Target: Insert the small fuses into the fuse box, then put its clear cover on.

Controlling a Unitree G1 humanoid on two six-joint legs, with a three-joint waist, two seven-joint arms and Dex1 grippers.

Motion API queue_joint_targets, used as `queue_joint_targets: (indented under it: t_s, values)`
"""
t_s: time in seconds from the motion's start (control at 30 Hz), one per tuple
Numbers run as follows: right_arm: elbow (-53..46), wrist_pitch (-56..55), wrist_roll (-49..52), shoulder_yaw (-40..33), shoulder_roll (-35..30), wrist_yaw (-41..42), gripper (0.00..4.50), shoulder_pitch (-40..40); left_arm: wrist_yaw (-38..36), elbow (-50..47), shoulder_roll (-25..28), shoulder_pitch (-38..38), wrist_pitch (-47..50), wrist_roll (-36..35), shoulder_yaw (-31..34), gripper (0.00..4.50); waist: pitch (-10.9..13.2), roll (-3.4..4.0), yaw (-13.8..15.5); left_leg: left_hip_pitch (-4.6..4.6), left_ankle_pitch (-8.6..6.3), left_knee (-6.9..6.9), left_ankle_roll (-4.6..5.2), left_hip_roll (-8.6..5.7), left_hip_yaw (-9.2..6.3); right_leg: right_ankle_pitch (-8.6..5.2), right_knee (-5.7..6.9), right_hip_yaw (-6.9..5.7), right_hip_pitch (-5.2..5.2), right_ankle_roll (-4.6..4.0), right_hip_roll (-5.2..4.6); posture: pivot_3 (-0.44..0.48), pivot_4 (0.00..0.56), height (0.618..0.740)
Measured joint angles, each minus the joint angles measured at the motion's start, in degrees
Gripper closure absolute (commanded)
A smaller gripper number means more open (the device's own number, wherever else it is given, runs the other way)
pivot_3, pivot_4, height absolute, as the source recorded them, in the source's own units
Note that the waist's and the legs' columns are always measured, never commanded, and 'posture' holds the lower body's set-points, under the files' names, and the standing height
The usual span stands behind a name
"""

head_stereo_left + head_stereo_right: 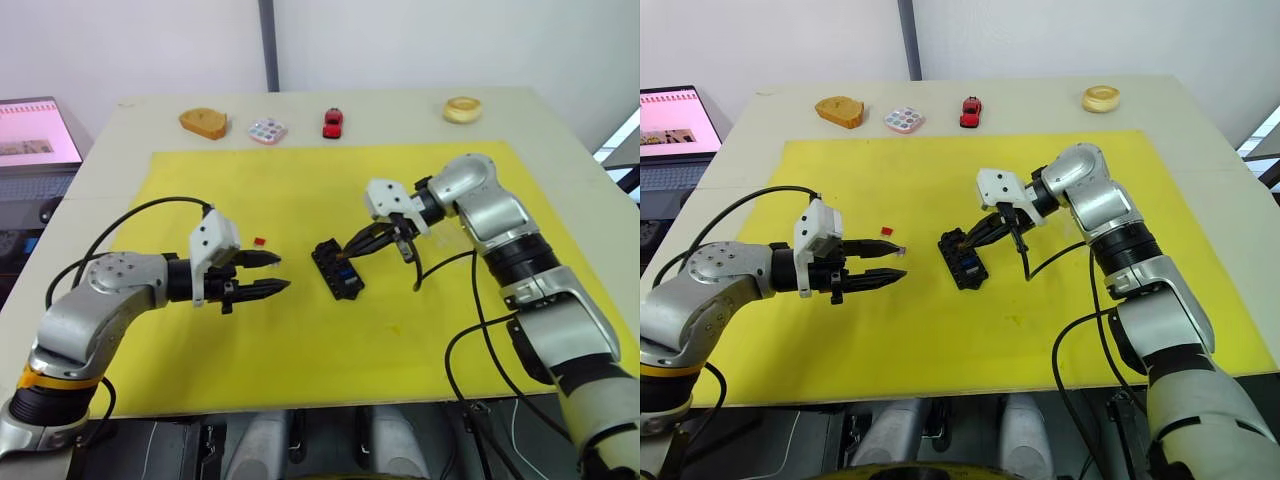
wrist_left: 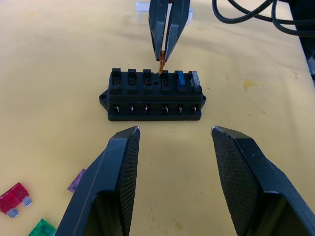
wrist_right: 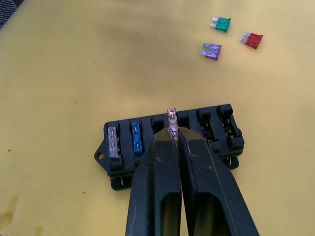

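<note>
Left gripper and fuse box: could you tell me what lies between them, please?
Only bare yellow mat separates the open left gripper from the fuse box, as the left wrist view shows.

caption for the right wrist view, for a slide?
Right end effector holds the amber fuse over the fuse box; grey and blue fuses already seated.

The two eye views look forward and down from the head over the worktop (image 1: 560,120), sharing nearly the same scene, slightly offset sideways. The left wrist view looks close along its pincer (image 2: 174,147) at the fuse box (image 2: 153,101) from the left. The right wrist view faces the same box from the opposite side, closer still.
</note>
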Motion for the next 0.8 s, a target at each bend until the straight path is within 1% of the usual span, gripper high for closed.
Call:
queue_joint_targets:
  t_s: [0.8]
  values:
    - [-2.99,0.83,0.14,0.98,-0.47,0.03,4.50,2.14,0.37,0.00,-0.01,0.80,-0.75,0.16,0.00,2.08,0.00,0.00,0.04,0.00,0.00,0.00,0.00,0.00,0.00,0.00,0.00,0.00,0.00,0.00,-0.01,0.000,0.150,0.740]
